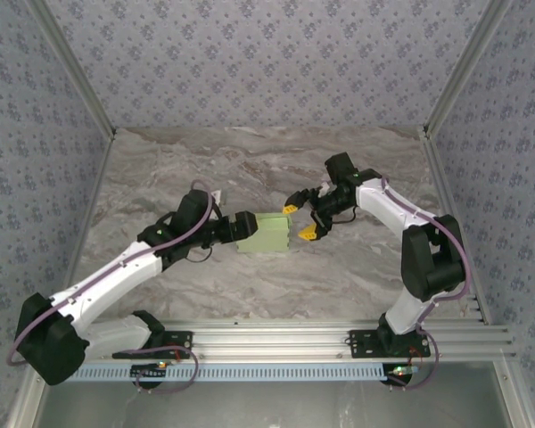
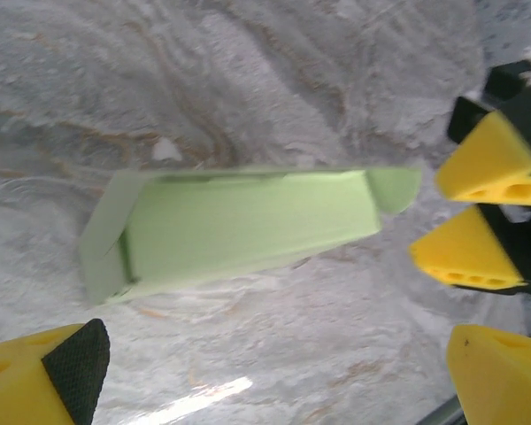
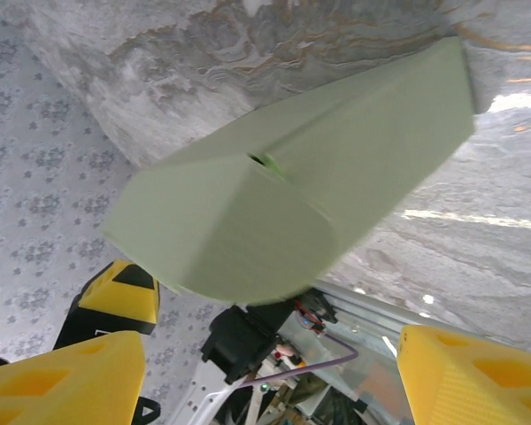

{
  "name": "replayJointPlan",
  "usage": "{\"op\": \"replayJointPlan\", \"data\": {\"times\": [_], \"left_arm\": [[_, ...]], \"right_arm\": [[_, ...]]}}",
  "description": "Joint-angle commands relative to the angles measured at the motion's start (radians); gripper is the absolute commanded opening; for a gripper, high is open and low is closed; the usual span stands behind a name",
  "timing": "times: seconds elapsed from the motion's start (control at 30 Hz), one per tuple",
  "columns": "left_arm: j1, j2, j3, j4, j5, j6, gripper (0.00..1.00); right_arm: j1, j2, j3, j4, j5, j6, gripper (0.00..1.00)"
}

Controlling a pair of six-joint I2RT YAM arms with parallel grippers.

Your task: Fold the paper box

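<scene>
Paper box [image 1: 266, 234] lies between spread left fingers [image 2: 53, 372] and right fingers [image 3: 469, 372]

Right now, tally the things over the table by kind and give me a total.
paper box: 1
gripper: 2, the left gripper and the right gripper
Total: 3

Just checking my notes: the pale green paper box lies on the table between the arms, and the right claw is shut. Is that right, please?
Not quite: the right claw is open, its yellow fingers apart beside the paper box, as the top external view shows. The rest holds.
</scene>
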Motion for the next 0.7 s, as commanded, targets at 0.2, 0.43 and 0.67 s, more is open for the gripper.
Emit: {"op": "replayJointPlan", "data": {"times": [0.2, 0.43, 0.67], "left_arm": [[-0.041, -0.012, -0.031, -0.085, -0.120, 0.067, 0.99], [-0.048, -0.010, -0.009, -0.070, -0.214, 0.086, 0.99], [-0.052, 0.010, -0.020, -0.038, -0.176, 0.075, 0.96]], "right_arm": [[-0.006, -0.033, 0.083, -0.159, 0.127, -0.257, 0.77], [0.019, -0.068, 0.114, -0.126, 0.237, -0.365, 0.77], [0.041, -0.083, 0.103, -0.118, 0.227, -0.345, 0.76]]}}
